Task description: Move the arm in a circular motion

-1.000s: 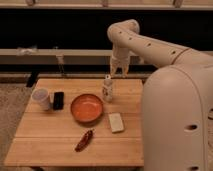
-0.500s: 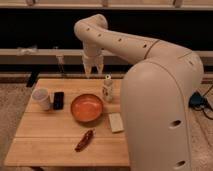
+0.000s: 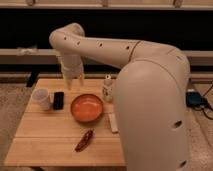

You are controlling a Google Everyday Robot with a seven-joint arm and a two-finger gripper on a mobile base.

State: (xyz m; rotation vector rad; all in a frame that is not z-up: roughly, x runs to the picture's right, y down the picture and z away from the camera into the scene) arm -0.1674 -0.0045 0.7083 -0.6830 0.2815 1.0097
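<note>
Arm [image 3: 100,47] swung left vs half second ago: elbow now upper left, fat base segment fills right side. Gripper [image 3: 73,82] moved off bottle [image 3: 107,89], about as high as before, hangs above back of table [image 3: 35,135], behind phone [image 3: 58,100] and orange bowl [image 3: 86,107]. Released or clenched: cannot tell

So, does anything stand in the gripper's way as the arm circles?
Nothing visible does. The gripper hangs over the table's far edge; the white bottle and orange bowl sit nearby but apart from it.
</note>
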